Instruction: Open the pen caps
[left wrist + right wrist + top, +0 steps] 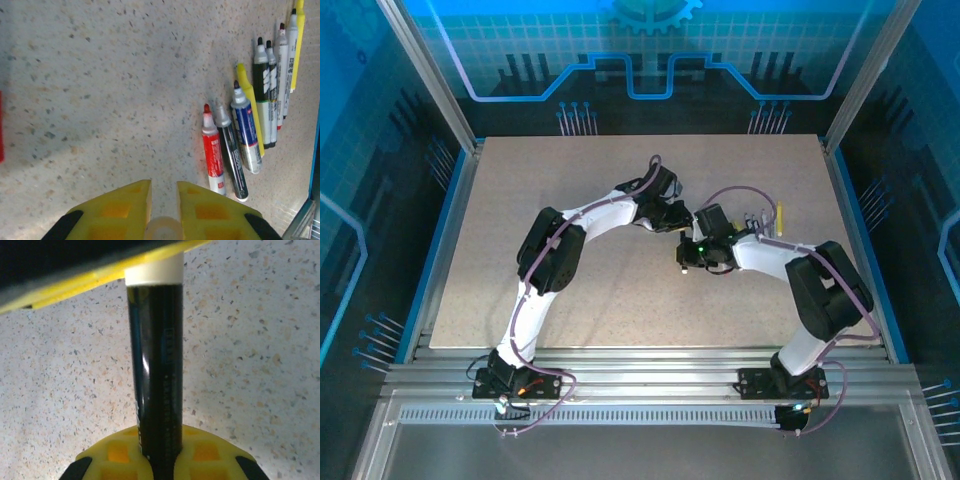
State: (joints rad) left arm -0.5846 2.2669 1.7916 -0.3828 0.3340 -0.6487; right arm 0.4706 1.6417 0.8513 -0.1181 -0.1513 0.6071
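Yellow fingers of the right gripper (160,455) sit hard up against the lens, clamped on the black pen barrel (157,365), which runs straight away from the camera. At its far end is the white cap (154,271), butted flush against the barrel and tucked into the other arm's yellow finger. Over on the left wrist view, the left gripper (164,210) is pinched on that same pale cap, seen end-on between its pads. So both arms hold one pen in the air above the table (100,75), a hand at each end, and by my read the cap is seated and not yet off.

Now the scoreboard: beside it lies a row of pens (250,120), about eight side by side, among them a red marker (213,160), a blue marker (246,130) and a yellow highlighter (252,110). All show bare tips as far as I can see, so those look done. That would make the pen in hand one of the last.

Writing? Faint print runs along the black barrel, and the markers carry printed labels, but none of it is legible.
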